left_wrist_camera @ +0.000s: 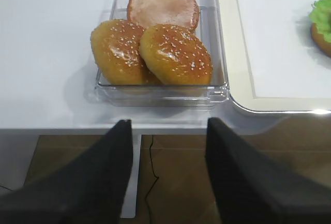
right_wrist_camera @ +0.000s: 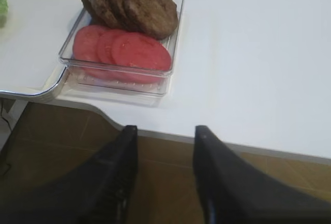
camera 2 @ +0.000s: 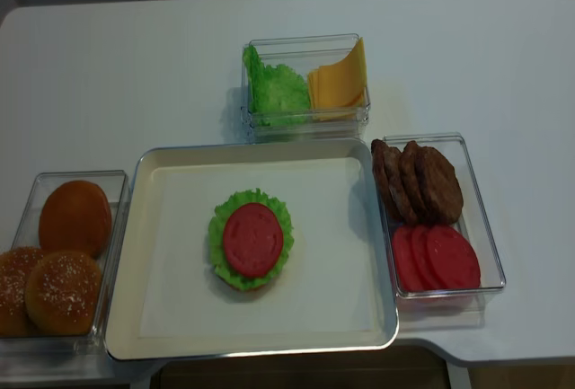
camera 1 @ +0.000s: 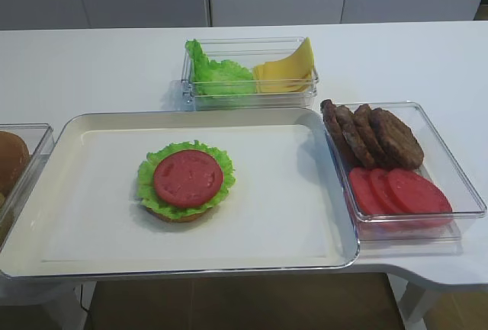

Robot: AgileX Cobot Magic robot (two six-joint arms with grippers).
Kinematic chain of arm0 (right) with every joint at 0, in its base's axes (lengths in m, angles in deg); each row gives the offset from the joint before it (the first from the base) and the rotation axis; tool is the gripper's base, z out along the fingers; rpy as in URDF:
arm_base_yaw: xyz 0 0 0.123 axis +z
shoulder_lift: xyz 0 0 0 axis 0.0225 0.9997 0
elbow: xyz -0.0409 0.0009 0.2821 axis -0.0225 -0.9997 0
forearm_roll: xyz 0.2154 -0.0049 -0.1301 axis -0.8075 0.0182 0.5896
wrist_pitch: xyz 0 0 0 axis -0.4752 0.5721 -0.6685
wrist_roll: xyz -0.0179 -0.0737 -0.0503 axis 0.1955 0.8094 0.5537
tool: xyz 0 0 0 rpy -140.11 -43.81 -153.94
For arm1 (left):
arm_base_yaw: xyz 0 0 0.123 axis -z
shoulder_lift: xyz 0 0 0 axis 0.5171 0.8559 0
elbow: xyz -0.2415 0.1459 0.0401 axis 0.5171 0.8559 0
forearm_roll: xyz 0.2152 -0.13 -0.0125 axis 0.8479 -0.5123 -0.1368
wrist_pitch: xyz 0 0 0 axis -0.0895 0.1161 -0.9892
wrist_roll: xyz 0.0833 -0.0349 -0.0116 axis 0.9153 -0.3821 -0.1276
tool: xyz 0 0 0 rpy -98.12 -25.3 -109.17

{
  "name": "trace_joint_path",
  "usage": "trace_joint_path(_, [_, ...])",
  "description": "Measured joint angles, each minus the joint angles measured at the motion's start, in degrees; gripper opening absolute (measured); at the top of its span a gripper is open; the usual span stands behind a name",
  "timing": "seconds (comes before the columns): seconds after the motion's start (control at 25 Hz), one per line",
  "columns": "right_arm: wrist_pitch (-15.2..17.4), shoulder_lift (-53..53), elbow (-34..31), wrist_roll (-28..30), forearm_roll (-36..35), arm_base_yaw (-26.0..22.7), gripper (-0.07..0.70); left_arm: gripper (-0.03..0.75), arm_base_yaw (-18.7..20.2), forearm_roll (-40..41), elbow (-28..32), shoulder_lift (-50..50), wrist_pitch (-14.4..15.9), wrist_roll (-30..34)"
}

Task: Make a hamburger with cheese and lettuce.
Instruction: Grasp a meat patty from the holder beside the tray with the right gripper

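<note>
The hamburger (camera 1: 186,181) (camera 2: 252,240) sits on the white tray (camera 1: 290,216): tan bun base, frilly green leaf, red tomato slice on top. Loose lettuce (camera 1: 217,73) (camera 2: 277,90) and the yellow-orange cheese (camera 1: 290,67) (camera 2: 339,79) share a clear box behind the tray. My right gripper (right_wrist_camera: 165,131) hangs open and empty off the table's front edge, below the box of patties and tomato. My left gripper (left_wrist_camera: 166,125) is open and empty too, in front of the bun box. Neither gripper appears in the two high views.
A clear box (camera 1: 450,185) right of the tray holds brown patties (camera 1: 374,133) (right_wrist_camera: 129,4) and tomato slices (camera 1: 400,191) (right_wrist_camera: 121,48). A clear box (camera 2: 45,182) on the left holds sesame buns (left_wrist_camera: 155,50) and a plain bun (left_wrist_camera: 163,4). Brown floor lies below the table edge.
</note>
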Motion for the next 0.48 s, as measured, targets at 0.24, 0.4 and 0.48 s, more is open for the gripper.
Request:
trace_joint_path(0.24, [-4.86,0.0,1.19,-0.26,-7.62,0.0,0.442,0.344,0.0,0.0,0.0,0.0,0.0,0.0])
trace_joint_path(0.4, [-9.62,2.54,4.7,-0.68,-8.79,0.0,0.441,0.344,0.0,0.0,0.0,0.0,0.0,0.0])
trace_joint_path(0.48, [-11.53,6.12,6.29,-0.82,-8.79,0.0,0.441,0.344,0.0,0.0,0.0,0.0,0.0,0.0])
